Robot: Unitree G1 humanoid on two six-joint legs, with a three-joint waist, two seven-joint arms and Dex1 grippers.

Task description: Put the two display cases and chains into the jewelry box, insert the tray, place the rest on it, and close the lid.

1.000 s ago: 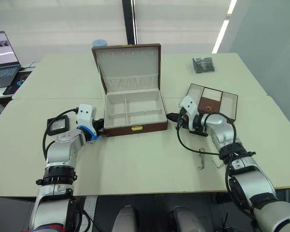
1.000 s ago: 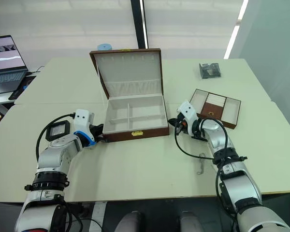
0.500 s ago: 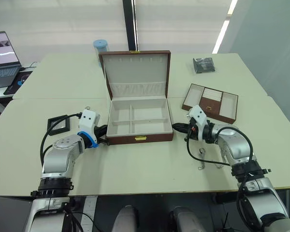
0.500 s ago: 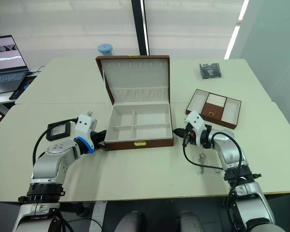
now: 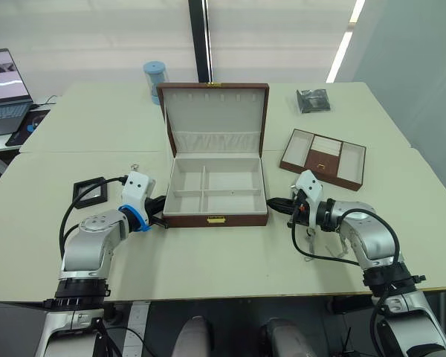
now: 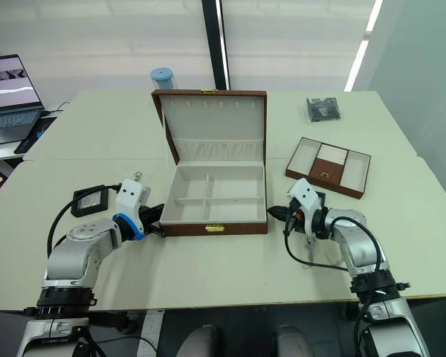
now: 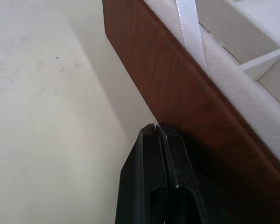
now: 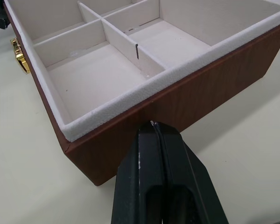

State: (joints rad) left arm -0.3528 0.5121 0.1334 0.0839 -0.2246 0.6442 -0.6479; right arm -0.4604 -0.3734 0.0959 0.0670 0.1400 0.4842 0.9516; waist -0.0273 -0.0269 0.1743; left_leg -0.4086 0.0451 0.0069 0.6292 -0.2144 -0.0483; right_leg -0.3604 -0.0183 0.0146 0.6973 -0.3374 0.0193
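Jewelry box sits open between both closed, empty fingers pressing its sides.

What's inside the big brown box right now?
The jewelry box holds nothing: bare cream compartments split by dividers, as the right wrist view confirms. The near front wall hides a thin strip of floor in the head views.

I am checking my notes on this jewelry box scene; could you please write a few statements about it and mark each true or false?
1. The lid of the jewelry box stands open. True.
2. The tray sits inside the box. False: it lies on the table to the box's right.
3. Both the left gripper and the right gripper are shut against the box's sides. True.
4. A display case lies in a box compartment. False: it lies on the table, left of the box.
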